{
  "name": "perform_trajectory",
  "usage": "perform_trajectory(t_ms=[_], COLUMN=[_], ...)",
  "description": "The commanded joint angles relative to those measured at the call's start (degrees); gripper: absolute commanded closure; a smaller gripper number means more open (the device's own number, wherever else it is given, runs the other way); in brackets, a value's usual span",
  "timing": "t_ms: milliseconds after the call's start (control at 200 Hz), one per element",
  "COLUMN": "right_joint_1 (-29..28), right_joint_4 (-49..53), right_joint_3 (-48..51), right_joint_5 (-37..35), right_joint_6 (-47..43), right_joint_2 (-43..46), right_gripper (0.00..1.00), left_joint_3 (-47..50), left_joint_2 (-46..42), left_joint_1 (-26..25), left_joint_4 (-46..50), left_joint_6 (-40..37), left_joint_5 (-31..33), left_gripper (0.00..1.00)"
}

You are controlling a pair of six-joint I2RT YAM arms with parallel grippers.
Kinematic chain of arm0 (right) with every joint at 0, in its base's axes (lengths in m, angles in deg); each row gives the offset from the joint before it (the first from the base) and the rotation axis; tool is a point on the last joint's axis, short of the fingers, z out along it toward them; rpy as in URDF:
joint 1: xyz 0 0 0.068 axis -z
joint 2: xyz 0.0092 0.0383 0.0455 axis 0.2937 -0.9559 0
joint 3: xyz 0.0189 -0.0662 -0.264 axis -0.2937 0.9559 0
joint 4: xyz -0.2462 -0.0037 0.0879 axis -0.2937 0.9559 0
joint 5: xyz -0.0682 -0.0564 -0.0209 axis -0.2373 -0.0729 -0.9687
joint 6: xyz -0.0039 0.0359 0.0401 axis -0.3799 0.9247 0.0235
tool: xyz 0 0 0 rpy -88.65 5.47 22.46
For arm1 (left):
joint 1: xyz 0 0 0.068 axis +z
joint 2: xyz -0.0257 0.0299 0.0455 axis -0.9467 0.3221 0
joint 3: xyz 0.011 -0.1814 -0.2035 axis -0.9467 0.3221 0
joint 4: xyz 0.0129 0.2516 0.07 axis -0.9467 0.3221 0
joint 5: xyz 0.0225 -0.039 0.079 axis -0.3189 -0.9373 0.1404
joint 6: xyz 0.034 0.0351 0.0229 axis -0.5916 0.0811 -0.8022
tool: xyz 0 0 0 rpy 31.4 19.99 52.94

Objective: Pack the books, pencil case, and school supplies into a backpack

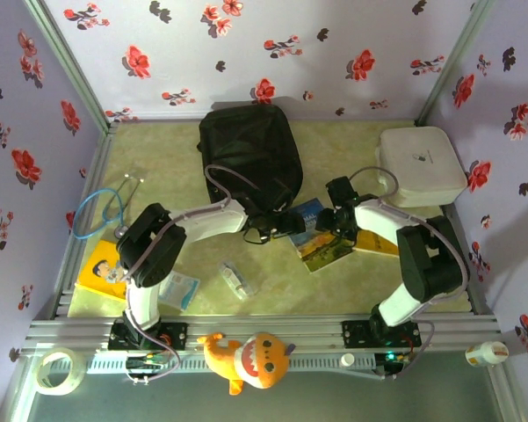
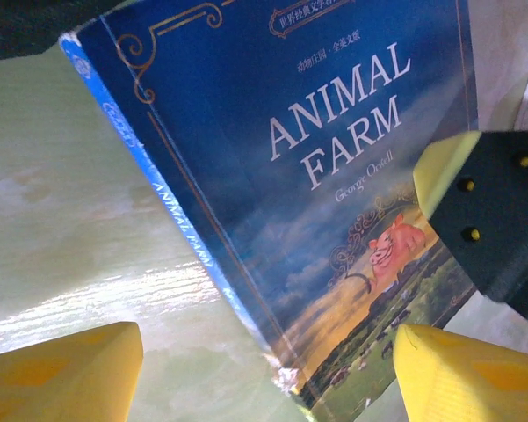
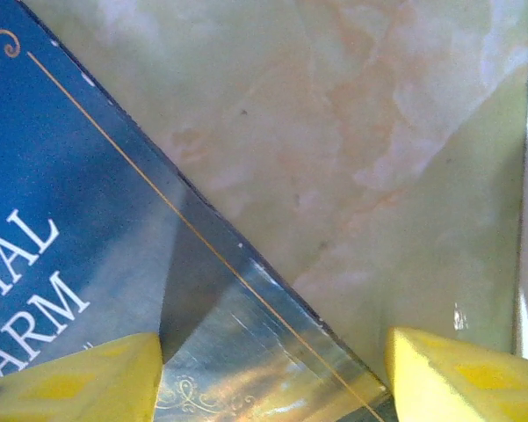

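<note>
Both jaws gape: left gripper [image 2: 264, 347] and right gripper [image 3: 272, 347] straddle the blue book [image 2: 334, 176], thin, glossy, probably slippery; best pinched at an edge.

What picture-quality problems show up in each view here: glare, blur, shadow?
Top external: soft, even light, but the black backpack shows little detail. Left wrist: the blue book has a sharp title, white glare streaks the table, and the left pincer has blurred fingertips. Right wrist: a dark wedge of shadow crosses the book's glossy cover, and the right pincer is blurred too.
</note>
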Motion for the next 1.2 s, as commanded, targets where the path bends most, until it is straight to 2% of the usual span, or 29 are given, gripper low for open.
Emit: perform_trajectory(t_ms=[0, 275, 460, 865, 1120, 1195], right_joint_1=[-1.19, -1.62, -1.63, -1.59, -1.29, -1.24], right_joint_4=[3.27, 3.4, 3.18, 2.3, 2.48, 2.75], right_joint_3=[3.09, 5.03, 5.03, 6.07, 9.3, 11.05], right_joint_5=[4.05, 6.39, 6.34, 7.22, 4.89, 4.54], right_joint_6=[0.55, 2.32, 2.37, 2.94, 5.85, 7.58], right_joint_2=[2.57, 4.45, 3.99, 3.99, 8.16, 10.49], right_gripper=[0.37, 0.53, 0.55, 0.55, 0.57, 0.58], left_joint_3=[-1.46, -0.74, -0.53, -1.98, -3.64, -2.39], left_joint_2=[2.09, 4.13, 4.68, 6.36, 2.83, 1.15], left_joint_1=[-0.27, 0.43, 0.53, 0.51, -0.56, -1.49], left_joint_4=[1.34, -1.25, -3.85, -3.6, -4.7, -8.41], left_joint_6=[0.0, 1.26, 1.16, 1.04, -2.8, -3.46], left_joint_5=[-0.74, -3.66, -6.19, -7.68, -7.99, -8.29], left_gripper=[0.25, 0.31, 0.38, 0.31, 0.43, 0.48])
